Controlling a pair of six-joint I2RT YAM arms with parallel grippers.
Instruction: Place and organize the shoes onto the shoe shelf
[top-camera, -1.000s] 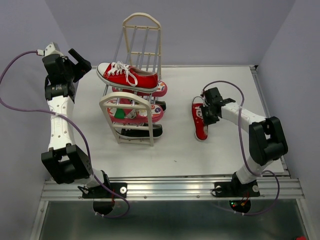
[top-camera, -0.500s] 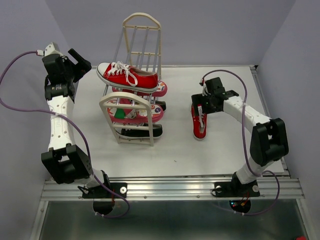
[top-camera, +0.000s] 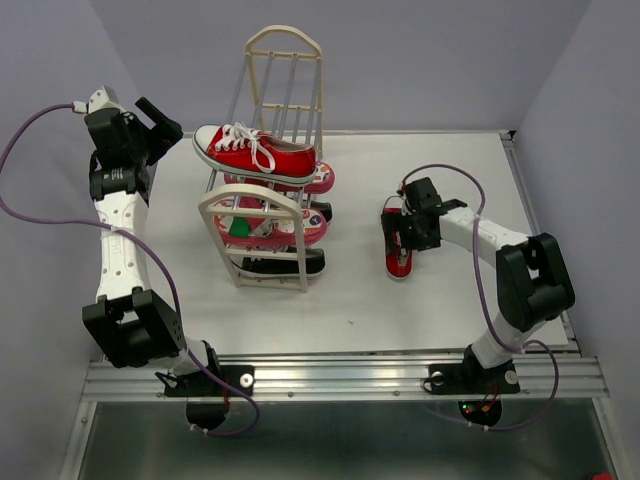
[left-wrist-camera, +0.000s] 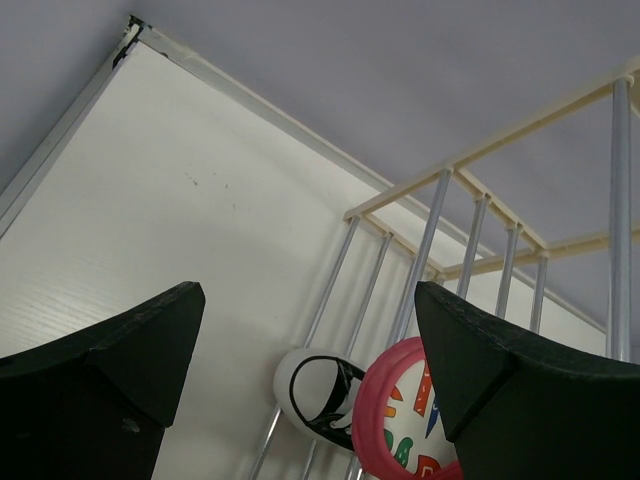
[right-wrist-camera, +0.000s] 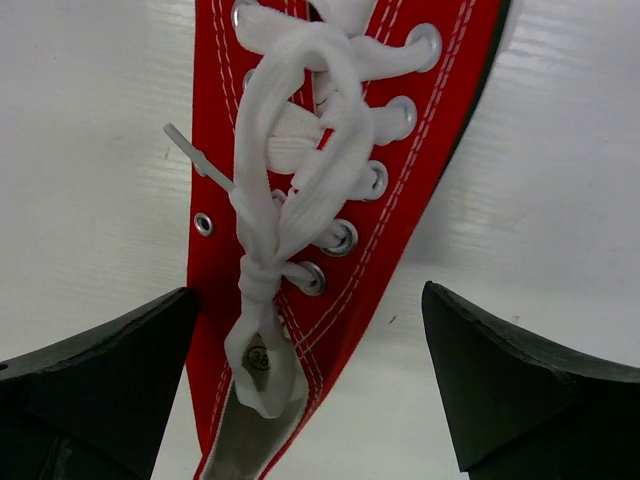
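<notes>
Pale lilac walls around a white surface (top-camera: 450, 300). Left of centre on it, the shoe shelf (top-camera: 303, 265), already carrying a red sneaker (top-camera: 255, 152) across the top tier, pink flip-flops (top-camera: 300, 228) on the middle tiers and a black sneaker (top-camera: 285, 265) on the lowest. Right of the shelf and well apart from it, flat on the surface, the second red sneaker (top-camera: 398, 262), heel toward the near edge. Against a second ago: swung from a slight slant to nearly straight, and nudged a little toward the shelf. As for the right gripper (top-camera: 408, 228): up and away half a second ago, now back down over the white laces (right-wrist-camera: 300, 120), jaws wide, straddling the upper at the tongue, neither finger seen pressing the canvas. Reads as a re-aimed grasp, not yet closed. High beside the shelf's left side, the left gripper (top-camera: 160, 125), jaws wide and empty. Probably the final shoe, with no other loose one in view. Next: closing across the upper, lifting, setting beside its partner on top.
</notes>
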